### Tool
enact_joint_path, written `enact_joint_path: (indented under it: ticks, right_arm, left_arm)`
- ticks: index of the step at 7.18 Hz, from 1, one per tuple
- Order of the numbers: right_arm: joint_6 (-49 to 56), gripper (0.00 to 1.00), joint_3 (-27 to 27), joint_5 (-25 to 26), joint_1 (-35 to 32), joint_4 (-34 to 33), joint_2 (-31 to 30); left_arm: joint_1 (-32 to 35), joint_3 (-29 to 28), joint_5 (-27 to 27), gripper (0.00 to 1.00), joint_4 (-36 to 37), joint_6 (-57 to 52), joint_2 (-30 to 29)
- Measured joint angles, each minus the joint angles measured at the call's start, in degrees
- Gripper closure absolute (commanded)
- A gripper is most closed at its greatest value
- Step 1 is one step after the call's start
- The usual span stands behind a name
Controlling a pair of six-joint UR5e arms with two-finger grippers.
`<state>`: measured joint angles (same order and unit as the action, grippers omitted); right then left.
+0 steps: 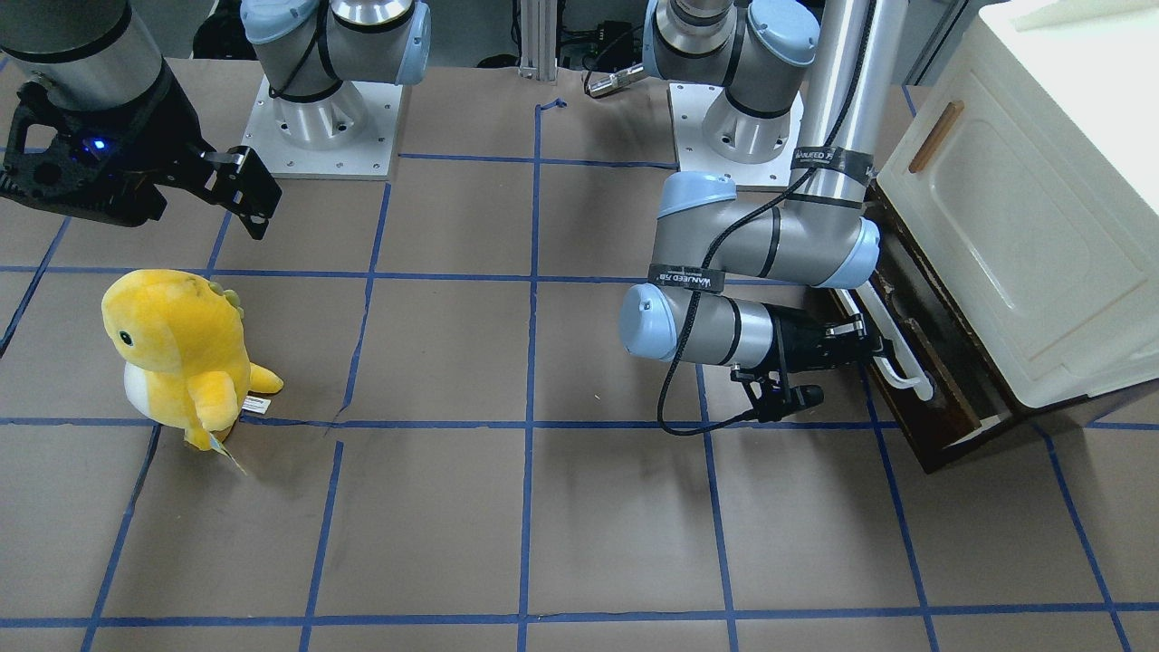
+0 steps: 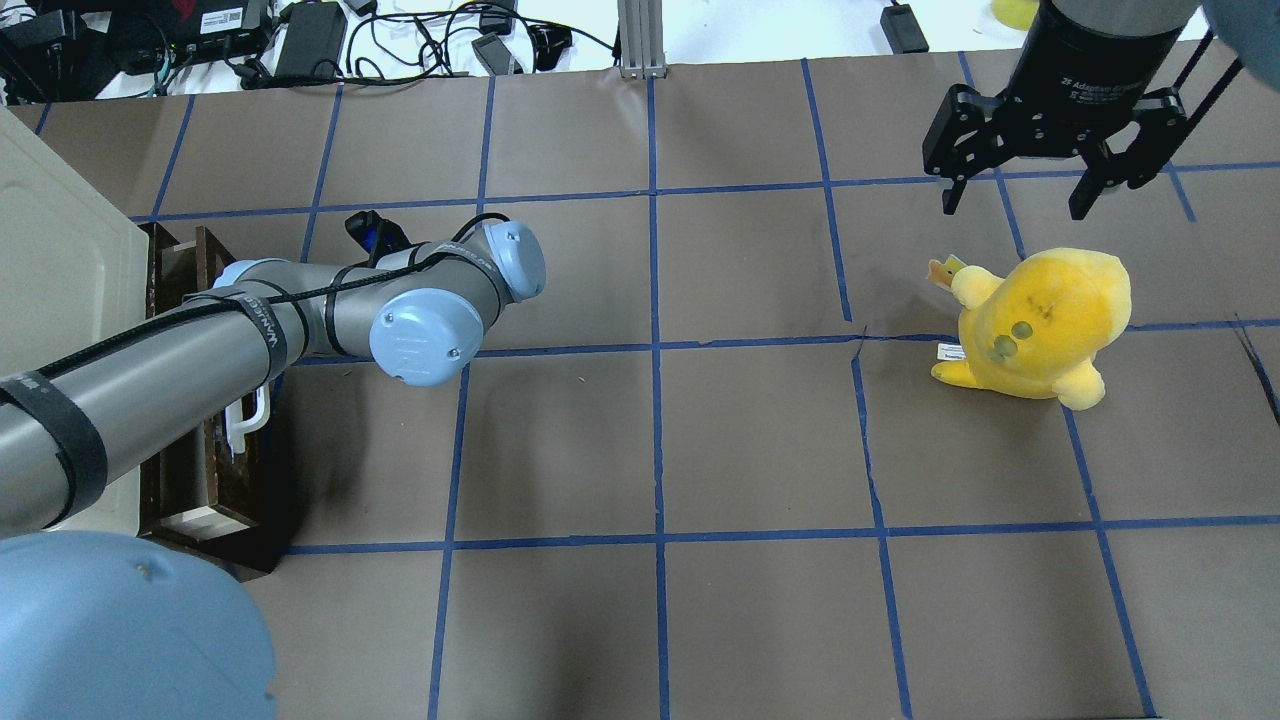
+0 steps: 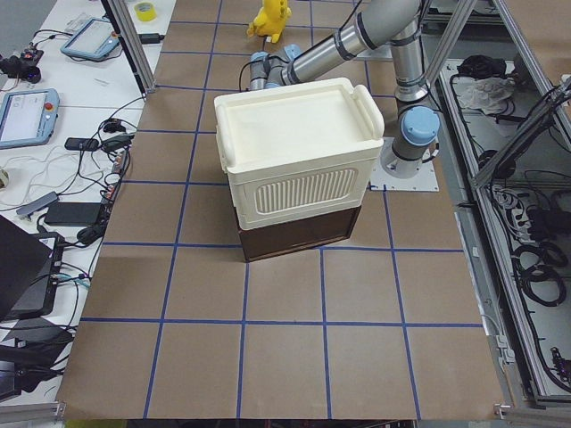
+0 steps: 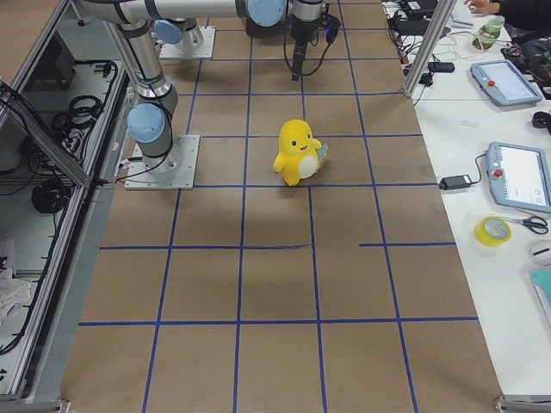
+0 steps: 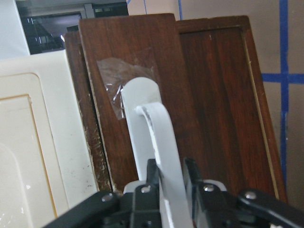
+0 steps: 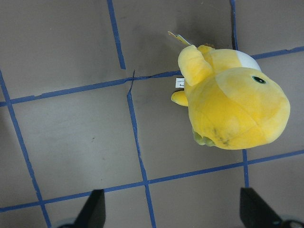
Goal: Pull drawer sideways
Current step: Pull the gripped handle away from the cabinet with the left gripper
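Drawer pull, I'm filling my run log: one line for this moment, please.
left claw shut on handle | drawer partly out | right claw open, idle

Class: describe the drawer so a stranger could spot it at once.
Find the big cream cabinet on the robot's left; the drawer sits beneath it. Its dark worn wooden front and long white bar handle, held in the left gripper's jaws, set it apart from the cabinet.

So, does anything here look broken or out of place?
Yes. Clear tape patches the dark brown worn wooden drawer front where its white bar handle attaches, and the brown paper table cover is torn near the yellow plush dinosaur.
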<state>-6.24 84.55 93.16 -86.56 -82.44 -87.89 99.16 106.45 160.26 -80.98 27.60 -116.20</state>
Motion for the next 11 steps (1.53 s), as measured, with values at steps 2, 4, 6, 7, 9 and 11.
enact_joint_path:
  ticks: [2, 4, 6, 7, 9, 11]
  right_arm:
    - [0.00, 0.00, 0.00, 0.00, -0.01, 0.00, 0.00]
    - [0.00, 0.00, 0.00, 0.00, 0.00, 0.00, 0.00]
    - [0.00, 0.00, 0.00, 0.00, 0.02, 0.00, 0.00]
    - [0.00, 0.00, 0.00, 0.00, 0.03, 0.00, 0.00]
    - [0.00, 0.00, 0.00, 0.00, 0.02, 0.00, 0.00]
    - [0.00, 0.00, 0.00, 0.00, 0.01, 0.00, 0.00]
  left_arm:
    - [0.40, -0.14, -0.16, 0.92, 0.00, 0.06, -0.38]
    - [1.21, -0.41, -0.24, 0.92, 0.02, 0.07, -0.68]
    - [1.49, -0.98, -0.33, 0.92, 0.03, 0.03, -0.78]
    - [1.53, -1.18, -0.41, 0.92, 0.03, 0.06, -0.82]
    - [1.74, -1.89, -0.48, 0.92, 0.03, 0.03, -0.86]
    - [2.10, -2.33, -1.52, 0.92, 0.01, 0.01, -0.90]
